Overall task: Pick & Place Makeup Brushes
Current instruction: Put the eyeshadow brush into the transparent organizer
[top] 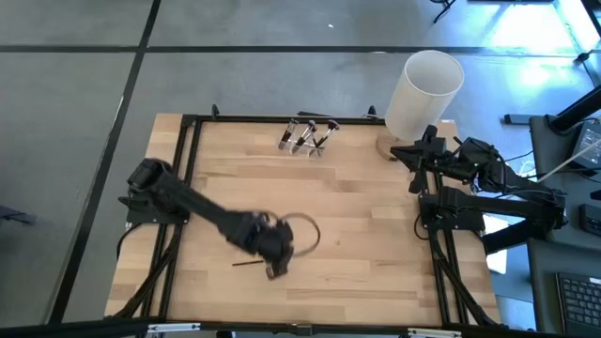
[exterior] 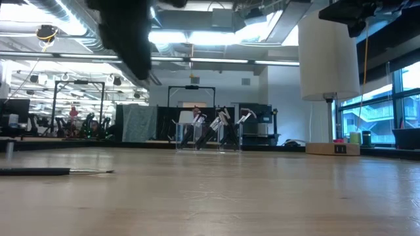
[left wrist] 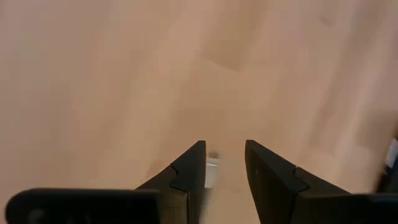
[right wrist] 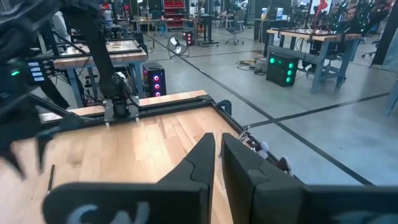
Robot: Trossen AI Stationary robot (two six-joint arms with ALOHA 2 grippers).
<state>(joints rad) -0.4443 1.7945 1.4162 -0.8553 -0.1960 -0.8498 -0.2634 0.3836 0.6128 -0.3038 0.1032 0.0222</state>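
Left arm reaches from its mount at the table's left edge out over the wooden table [top: 376, 235], toward the middle front. Left gripper [top: 274, 266] is above the board, pointing down; in the left wrist view its fingers [left wrist: 189, 171] stand apart with a narrow gap, open, and a small silvery-white bit shows in that gap, too blurred to name. No contact with anything can be confirmed; nothing is clamped. One loose makeup brush [top: 248, 264] lies flat on the table just beside the left gripper, on its left side in the high view; the low view shows it as a thin dark handle lying on the board at that picture's left [exterior: 52, 172]. A thin dark cable loop [top: 305, 230] curves beside the gripper's wrist. Further along, at the table's far edge near the middle, the rest of the makeup brushes [top: 305, 136] stand tilted in a clear holder [exterior: 209, 136], handles dark, ferrules silvery-white; exact count cannot be told. To the right of them a tall white cylinder [top: 423, 94] stands at the far right corner on a light wooden base [exterior: 331, 149]. Right arm waits folded at the table's right edge, right gripper [top: 420, 153] near the cylinder, well apart from the brushes; its fingers [right wrist: 199, 163] are nearly together, only a slit between them, holding nothing.
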